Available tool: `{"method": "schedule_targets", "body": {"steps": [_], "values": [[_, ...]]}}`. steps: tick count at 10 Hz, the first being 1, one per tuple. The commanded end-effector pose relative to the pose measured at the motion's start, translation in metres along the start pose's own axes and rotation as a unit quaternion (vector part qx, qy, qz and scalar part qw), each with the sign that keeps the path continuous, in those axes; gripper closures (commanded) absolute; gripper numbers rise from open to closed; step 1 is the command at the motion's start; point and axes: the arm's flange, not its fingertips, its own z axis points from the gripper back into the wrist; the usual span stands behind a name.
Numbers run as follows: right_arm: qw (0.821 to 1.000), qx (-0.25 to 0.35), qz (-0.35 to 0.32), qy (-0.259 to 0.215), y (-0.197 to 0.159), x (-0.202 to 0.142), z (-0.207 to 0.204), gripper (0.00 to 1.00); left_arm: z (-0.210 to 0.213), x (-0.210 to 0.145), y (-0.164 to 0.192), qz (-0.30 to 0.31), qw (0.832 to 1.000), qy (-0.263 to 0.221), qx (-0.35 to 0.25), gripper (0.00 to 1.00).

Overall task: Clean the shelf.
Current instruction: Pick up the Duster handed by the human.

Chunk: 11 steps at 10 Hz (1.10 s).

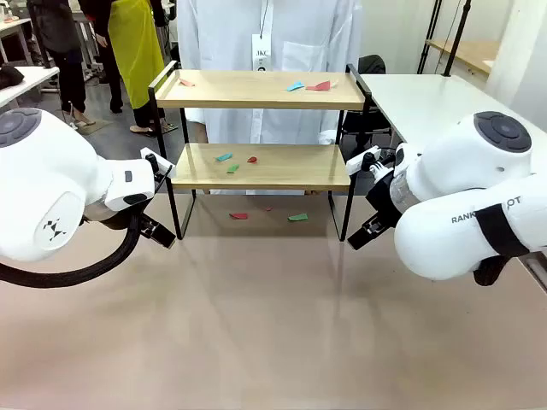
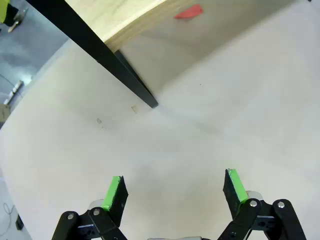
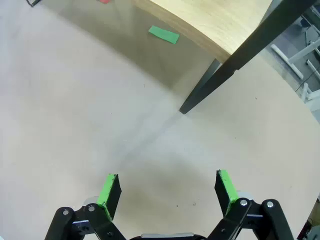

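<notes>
Left gripper (image 2: 174,189) of mine hangs low over the table (image 1: 256,333), jaws wide apart and nothing between the green pads (image 2: 115,192). My right gripper (image 3: 167,189) is the same: spread and empty, close above the tabletop.

The shelf (image 1: 273,181) stands on the table toward the far side, between my two arms, with a person (image 1: 265,43) in a white coat right behind it. My left gripper is near its left leg (image 2: 135,87) and my right is near its right leg (image 3: 210,82); neither touches the frame.

Paper scraps (image 1: 319,86) lie on it. The top board (image 1: 239,85) has a pink, a blue and a red one, and the lower board (image 1: 299,162) has a blue, a green and a red one. Under the shelf, on the table, lie a red scrap (image 1: 238,216) and a green scrap (image 1: 297,217).
</notes>
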Motion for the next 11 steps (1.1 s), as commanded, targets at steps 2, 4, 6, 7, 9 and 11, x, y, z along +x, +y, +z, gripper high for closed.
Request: {"method": "schedule_targets", "body": {"steps": [2,4,6,7,9,11], "values": [[1.0,0.0,0.0,0.0,0.0,0.0,0.0,0.0,0.0,0.0,0.0,0.0,1.0,0.0,0.0,0.0],[1.0,0.0,0.0,0.0,0.0,0.0,0.0,0.0,0.0,0.0,0.0,0.0,1.0,0.0,0.0,0.0],[1.0,0.0,0.0,0.0,0.0,0.0,0.0,0.0,0.0,0.0,0.0,0.0,1.0,0.0,0.0,0.0],[1.0,0.0,0.0,0.0,0.0,0.0,0.0,0.0,0.0,0.0,0.0,0.0,1.0,0.0,0.0,0.0],[1.0,0.0,0.0,0.0,0.0,0.0,0.0,0.0,0.0,0.0,0.0,0.0,1.0,0.0,0.0,0.0],[0.999,0.02,0.006,-0.037,-0.009,0.036,0.041,0.0,0.044,0.013,0.013,-0.003,0.998,-0.041,-0.053,0.0]]}}
